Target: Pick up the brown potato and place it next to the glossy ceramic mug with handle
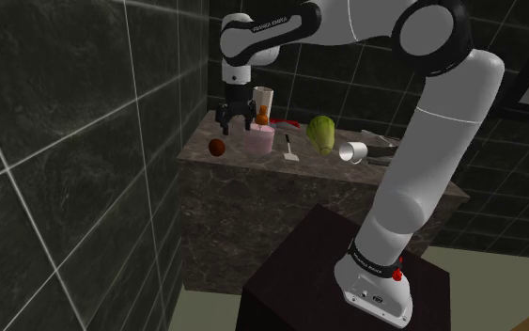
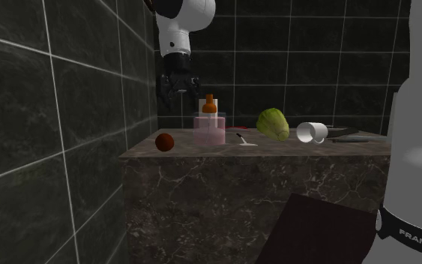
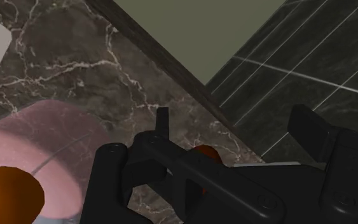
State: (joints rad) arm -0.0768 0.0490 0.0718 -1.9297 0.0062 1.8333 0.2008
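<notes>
Dark marbled counter [image 2: 231, 195] meets black tiled walls [image 2: 52, 97]; fingers [image 3: 312, 127] spread, gripping nothing.

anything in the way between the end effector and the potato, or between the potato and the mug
Nothing visible separates the open end effector from the potato. Toward the mug, a pink bottle and a green leafy vegetable stand in between.

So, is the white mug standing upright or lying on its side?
On its side: the white mug shows its round opening sideways, not upward.
</notes>
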